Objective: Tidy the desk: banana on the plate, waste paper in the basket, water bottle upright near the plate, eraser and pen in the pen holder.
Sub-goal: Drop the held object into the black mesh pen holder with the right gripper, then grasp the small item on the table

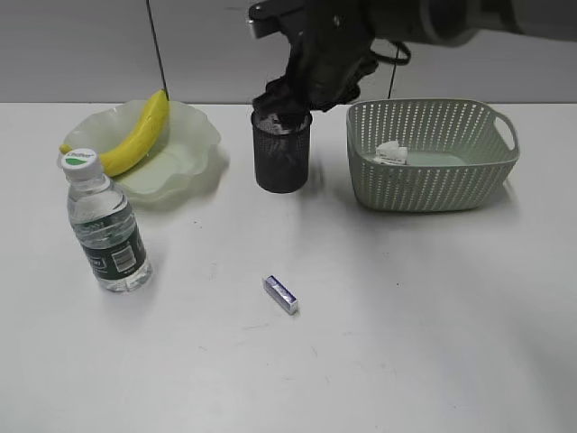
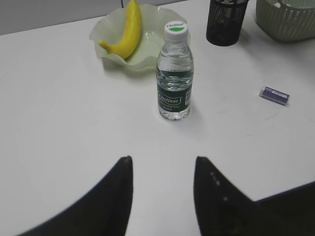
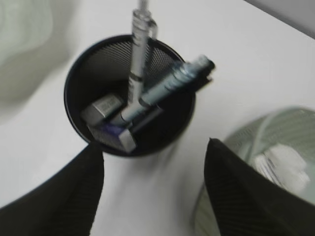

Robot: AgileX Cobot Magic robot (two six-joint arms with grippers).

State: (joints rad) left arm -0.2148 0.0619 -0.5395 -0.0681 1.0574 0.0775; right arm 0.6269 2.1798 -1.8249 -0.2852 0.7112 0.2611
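Right gripper [image 3: 152, 196] above the pen holder [image 1: 282, 151], jaws spread and empty; three pens [image 3: 165, 88] lean inside. Left gripper [image 2: 162, 196] idle, jaws parted, empty. The eraser [image 1: 280, 294] lies on the tabletop [image 1: 406, 325]. Advisable next: rise straight clear, then grip the eraser across its short sides.

On the water bottle [image 2: 174, 73], the brand name "Cestbon" was read in white lettering on the dark green label [image 2: 172, 99]. The same word appeared, less sharply, on the white cap [image 2: 175, 26]. No other legible text was found.
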